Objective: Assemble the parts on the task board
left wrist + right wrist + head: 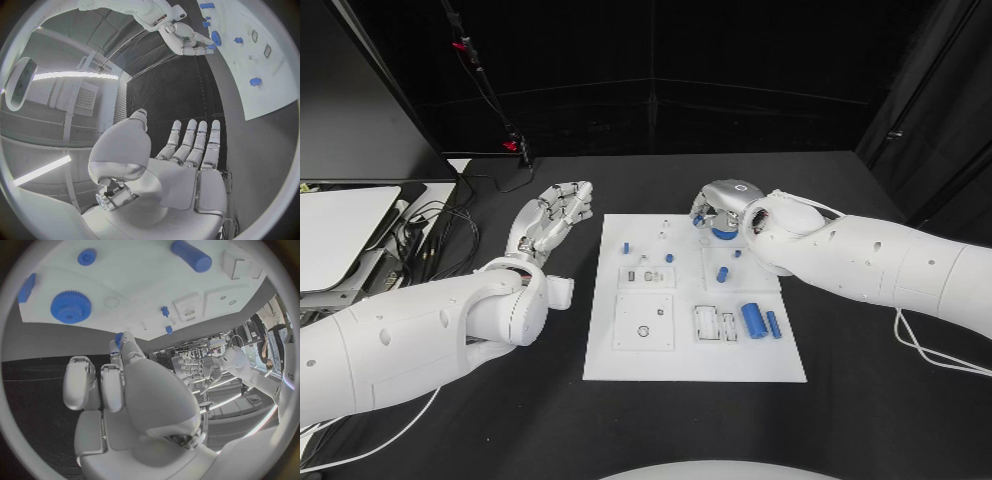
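Right hand [723, 208] pinching small blue part [118, 339] over task board [692, 355] far edge; left hand [554, 216] spread, idle on worktop [877, 400]. Next: seating part in socket, likely needing fine alignment.

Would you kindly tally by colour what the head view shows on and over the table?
Blue parts: 8
White task board: 1
Silver hands, left and right: 2
Total: 11

Head camera downward over the task board [692, 300]; wrist cameras behind each hand, sharing it.
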Controlling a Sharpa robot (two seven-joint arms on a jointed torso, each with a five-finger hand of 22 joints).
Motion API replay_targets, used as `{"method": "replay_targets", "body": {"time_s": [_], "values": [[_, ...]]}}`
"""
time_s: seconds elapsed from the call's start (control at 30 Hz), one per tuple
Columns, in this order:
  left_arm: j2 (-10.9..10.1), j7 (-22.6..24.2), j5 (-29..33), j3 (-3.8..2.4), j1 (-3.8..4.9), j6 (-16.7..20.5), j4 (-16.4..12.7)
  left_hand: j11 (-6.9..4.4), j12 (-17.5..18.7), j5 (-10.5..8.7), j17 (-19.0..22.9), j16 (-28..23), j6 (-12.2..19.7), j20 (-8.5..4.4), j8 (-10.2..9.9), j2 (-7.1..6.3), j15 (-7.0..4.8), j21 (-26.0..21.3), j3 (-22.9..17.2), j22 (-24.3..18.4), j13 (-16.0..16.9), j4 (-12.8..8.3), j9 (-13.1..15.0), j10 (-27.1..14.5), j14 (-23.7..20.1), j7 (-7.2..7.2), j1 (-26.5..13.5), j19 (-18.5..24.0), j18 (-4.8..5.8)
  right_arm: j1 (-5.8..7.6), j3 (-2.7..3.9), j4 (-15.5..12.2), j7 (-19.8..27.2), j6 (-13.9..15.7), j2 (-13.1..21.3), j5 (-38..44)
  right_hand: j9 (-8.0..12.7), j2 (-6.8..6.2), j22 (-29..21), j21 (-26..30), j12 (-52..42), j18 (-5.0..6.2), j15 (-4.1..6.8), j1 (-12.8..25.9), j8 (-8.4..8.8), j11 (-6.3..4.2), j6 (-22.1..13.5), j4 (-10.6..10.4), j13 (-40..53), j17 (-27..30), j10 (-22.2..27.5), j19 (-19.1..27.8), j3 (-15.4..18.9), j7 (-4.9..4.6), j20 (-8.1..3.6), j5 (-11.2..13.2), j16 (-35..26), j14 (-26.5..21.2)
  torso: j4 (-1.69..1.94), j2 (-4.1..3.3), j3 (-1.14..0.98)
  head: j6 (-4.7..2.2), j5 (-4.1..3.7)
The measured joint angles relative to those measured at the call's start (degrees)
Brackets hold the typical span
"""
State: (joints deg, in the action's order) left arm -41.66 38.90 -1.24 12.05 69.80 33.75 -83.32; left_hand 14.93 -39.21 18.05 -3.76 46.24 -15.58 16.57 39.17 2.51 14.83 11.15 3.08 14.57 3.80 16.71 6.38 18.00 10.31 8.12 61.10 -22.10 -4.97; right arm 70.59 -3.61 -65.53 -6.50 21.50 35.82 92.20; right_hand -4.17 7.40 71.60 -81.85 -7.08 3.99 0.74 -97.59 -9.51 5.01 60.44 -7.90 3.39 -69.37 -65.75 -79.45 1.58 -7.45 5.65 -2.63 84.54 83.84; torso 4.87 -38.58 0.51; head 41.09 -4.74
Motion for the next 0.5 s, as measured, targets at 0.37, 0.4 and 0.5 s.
{"method": "replay_targets", "body": {"time_s": [0.37, 0.4, 0.5], "values": [[0.1, 0.0, 0.0, 0.47, -0.15, -0.2, 0.3, 0.00, 0.0, 0.00, 0.0, 0.0, 0.0, 0.00, 0.0, 0.00, 0.00, 0.0, 0.0, 0.0, 0.0, 0.0, 0.0, 0.0, 0.0, 0.00, 0.0, 0.0, 0.00, 1.80, 0.90, 1.3, 3.8, 3.9, -2.2, -3.7, 0.2, -0.53, 0.3, 0.0, 1.1, 0.00, -0.22, -0.5, 0.45, 0.51, 0.6, -0.4, 0.0, -0.2, -0.5, -0.2, -1.0, -0.36, 0.21, -0.2, 0.0, 0.2, 0.25, -0.49, -0.02, -0.92, 1.16], [0.1, 0.0, 0.0, 0.49, -0.17, -0.3, 0.3, 0.00, 0.0, 0.00, 0.0, 0.0, 0.0, 0.00, 0.0, 0.00, 0.00, 0.0, 0.0, 0.0, 0.0, 0.0, 0.0, 0.0, 0.0, 0.00, 0.0, 0.0, 0.00, 1.92, 0.92, 1.7, 4.1, 4.0, -2.4, -3.9, 0.2, -0.71, 0.4, 0.0, 1.6, 0.00, -0.37, -0.6, 0.66, 0.51, 0.6, -0.3, 0.0, -0.3, -0.5, -0.4, -1.1, -0.44, 0.41, -0.2, 0.0, 0.1, 0.31, -0.58, -0.03, -0.97, 1.21], [0.1, 0.0, 0.0, 0.51, -0.21, -0.4, 0.3, 0.00, 0.0, 0.00, 0.0, 0.0, 0.0, 0.00, 0.0, 0.00, 0.00, 0.0, 0.0, -0.1, 0.0, 0.0, 0.0, 0.0, 0.0, 0.00, 0.0, 0.0, 0.00, 2.12, 0.98, 2.7, 5.1, 3.9, -3.2, -4.8, 0.2, -0.94, 0.5, 0.0, 1.8, 0.00, -0.45, -0.4, 0.72, 0.10, 0.7, -0.4, -0.1, -0.4, -0.9, -0.4, -1.2, -0.45, 0.41, -0.3, 0.0, 0.0, 0.52, -0.93, -0.07, -1.00, 1.37]]}}
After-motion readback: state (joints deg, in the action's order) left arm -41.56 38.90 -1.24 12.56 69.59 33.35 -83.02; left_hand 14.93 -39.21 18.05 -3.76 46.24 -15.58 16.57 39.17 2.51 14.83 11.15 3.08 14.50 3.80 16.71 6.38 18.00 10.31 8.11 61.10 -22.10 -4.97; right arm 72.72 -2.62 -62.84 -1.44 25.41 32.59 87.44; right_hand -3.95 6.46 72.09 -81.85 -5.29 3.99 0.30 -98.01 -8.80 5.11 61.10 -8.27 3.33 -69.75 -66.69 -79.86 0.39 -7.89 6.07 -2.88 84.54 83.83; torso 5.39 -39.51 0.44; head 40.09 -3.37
